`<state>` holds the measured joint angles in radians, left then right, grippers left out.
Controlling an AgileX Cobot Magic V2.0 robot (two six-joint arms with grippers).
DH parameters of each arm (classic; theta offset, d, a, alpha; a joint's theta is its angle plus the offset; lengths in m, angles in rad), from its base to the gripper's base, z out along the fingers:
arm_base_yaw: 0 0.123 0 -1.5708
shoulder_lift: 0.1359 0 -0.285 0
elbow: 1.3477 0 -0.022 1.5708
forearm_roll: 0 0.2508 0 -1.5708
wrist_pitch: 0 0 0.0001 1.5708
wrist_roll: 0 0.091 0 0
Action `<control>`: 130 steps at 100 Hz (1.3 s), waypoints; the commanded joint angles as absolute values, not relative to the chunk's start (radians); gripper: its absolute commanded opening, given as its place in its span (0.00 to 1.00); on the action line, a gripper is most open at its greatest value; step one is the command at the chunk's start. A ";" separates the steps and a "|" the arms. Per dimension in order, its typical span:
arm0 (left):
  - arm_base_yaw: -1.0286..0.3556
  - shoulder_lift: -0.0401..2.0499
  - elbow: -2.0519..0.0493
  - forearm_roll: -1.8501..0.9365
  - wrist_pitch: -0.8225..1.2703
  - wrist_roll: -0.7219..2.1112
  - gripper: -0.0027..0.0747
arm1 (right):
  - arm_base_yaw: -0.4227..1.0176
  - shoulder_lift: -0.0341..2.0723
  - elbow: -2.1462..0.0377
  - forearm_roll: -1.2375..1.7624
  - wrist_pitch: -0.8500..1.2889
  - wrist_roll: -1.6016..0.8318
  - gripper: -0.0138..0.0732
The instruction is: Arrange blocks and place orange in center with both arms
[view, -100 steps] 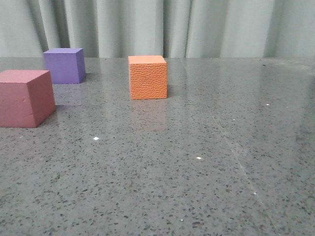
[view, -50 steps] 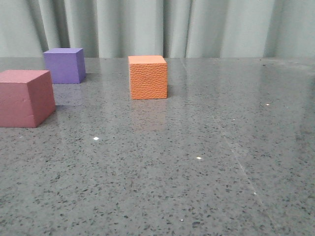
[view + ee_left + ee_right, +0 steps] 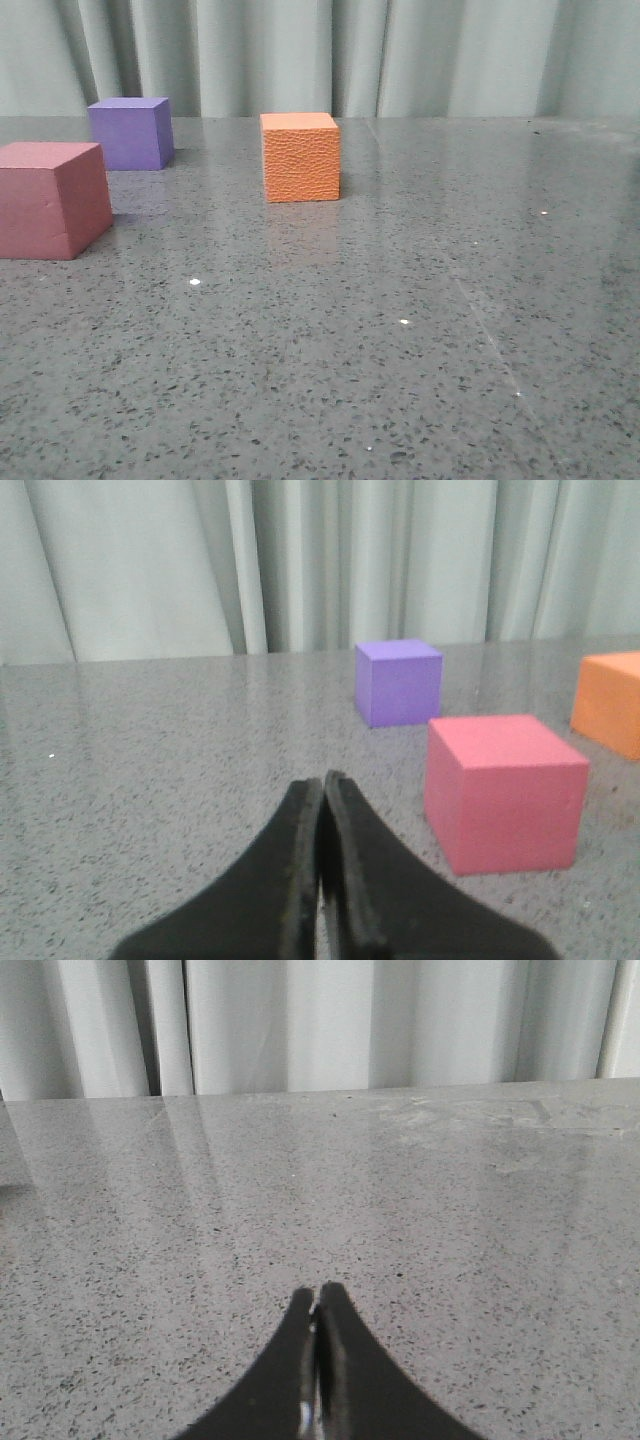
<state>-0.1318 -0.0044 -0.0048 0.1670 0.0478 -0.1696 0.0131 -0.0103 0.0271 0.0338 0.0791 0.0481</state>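
Pressing their fingers together with nothing between them, both grippers sat closed over the table. Left gripper: tips met in a thin seam, bare grey speckled table under and ahead of it, no block touched. Right gripper: same, fingers pinched flat, only open stone around it, no block visible from its wrist camera.

Outward from the left gripper, the pink-red block sat nearest, off to one side and apart from the fingers. Purple block stood behind it, closer to the curtain, a gap between the two. Orange block was partly cut off at the frame edge, beyond the pink-red one.

From the front camera, neither gripper showed. Pink-red block was at the left edge, purple block behind it further back, orange block alone to their right, roughly mid-table, pebbled face forward. All three rested flat and upright, none touching. Right half of the table held nothing but reflections.
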 commanded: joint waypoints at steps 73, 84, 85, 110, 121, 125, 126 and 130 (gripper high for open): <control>-0.128 0.726 -0.900 0.008 0.641 -0.188 0.01 | 0.007 0.001 0.014 0.038 0.000 0.040 0.08; -0.128 0.777 -0.935 0.008 0.640 -0.188 0.01 | 0.007 0.001 0.014 0.038 0.000 0.040 0.08; -0.128 0.779 -0.937 0.008 0.640 -0.188 0.01 | 0.007 0.001 0.014 0.038 0.000 0.040 0.08; -0.128 0.797 -0.939 0.008 0.610 -0.188 0.02 | 0.007 0.001 0.014 0.038 0.000 0.040 0.08; -0.128 0.797 -0.939 0.008 0.605 -0.188 0.20 | 0.007 0.001 0.014 0.038 0.000 0.040 0.08; -0.128 0.797 -0.939 0.008 0.599 -0.188 0.34 | 0.007 0.001 0.014 0.038 0.000 0.040 0.08; -0.128 0.797 -0.939 0.008 0.597 -0.188 0.37 | 0.007 0.001 0.014 0.038 0.000 0.040 0.08; -0.128 0.797 -0.939 0.008 0.594 -0.188 0.54 | 0.007 0.001 0.014 0.038 0.000 0.040 0.08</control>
<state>-0.1303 0.7970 -0.9021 0.0149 0.6794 -0.1790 0.0131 -0.0103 0.0271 0.0338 0.0791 0.0463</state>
